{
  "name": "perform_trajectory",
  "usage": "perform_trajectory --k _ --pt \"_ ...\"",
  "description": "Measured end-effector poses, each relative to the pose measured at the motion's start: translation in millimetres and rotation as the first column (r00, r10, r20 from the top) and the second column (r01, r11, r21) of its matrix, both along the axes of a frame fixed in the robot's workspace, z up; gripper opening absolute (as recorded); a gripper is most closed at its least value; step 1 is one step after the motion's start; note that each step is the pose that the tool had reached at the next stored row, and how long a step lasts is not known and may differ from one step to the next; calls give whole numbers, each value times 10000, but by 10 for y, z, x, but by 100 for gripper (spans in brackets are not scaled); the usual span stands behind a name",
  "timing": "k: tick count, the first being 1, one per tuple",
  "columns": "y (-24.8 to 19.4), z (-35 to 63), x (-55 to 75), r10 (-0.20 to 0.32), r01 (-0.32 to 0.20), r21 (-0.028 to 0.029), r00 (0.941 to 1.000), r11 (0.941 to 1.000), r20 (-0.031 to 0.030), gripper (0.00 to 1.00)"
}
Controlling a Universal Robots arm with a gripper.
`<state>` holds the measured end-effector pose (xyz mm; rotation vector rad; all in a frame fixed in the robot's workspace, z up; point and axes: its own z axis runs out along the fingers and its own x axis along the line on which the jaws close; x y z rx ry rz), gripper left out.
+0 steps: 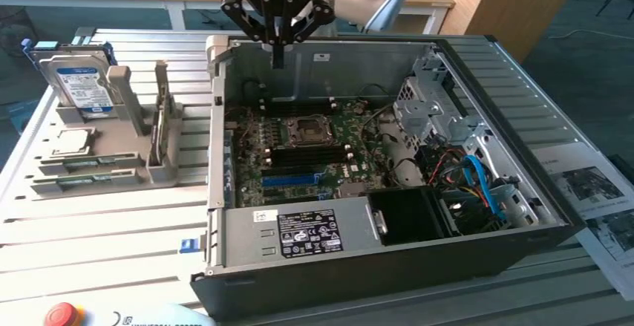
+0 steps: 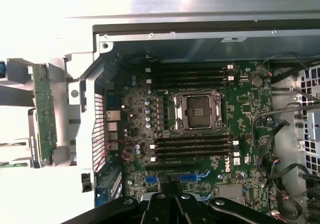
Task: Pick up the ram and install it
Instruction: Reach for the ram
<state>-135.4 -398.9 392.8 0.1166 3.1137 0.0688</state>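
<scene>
So our hand (image 1: 278,57) hangs clenched, empty, over the case (image 1: 376,278); we reckon the ram (image 2: 44,114) is light, stiff, fragile: pinch its edges.

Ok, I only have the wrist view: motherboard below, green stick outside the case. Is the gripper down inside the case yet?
Observer: No. In the exterior view the gripper hangs above the open case, clear of the motherboard, shut and empty.
Operator: And that green stick, is it the ram?
Observer: No. It's an expansion card, standing on edge in a grey holder, between the case and a hard drive that stands upright at the exterior view's left.
Operator: Anything else over there?
Observer: A processor chip lies flat on the hard drive's near side.
</scene>
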Motion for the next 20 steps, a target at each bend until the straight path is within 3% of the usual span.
perform_trajectory --k 20 --pt "0 -10 -495 0 0 0 10000 10000 1 11"
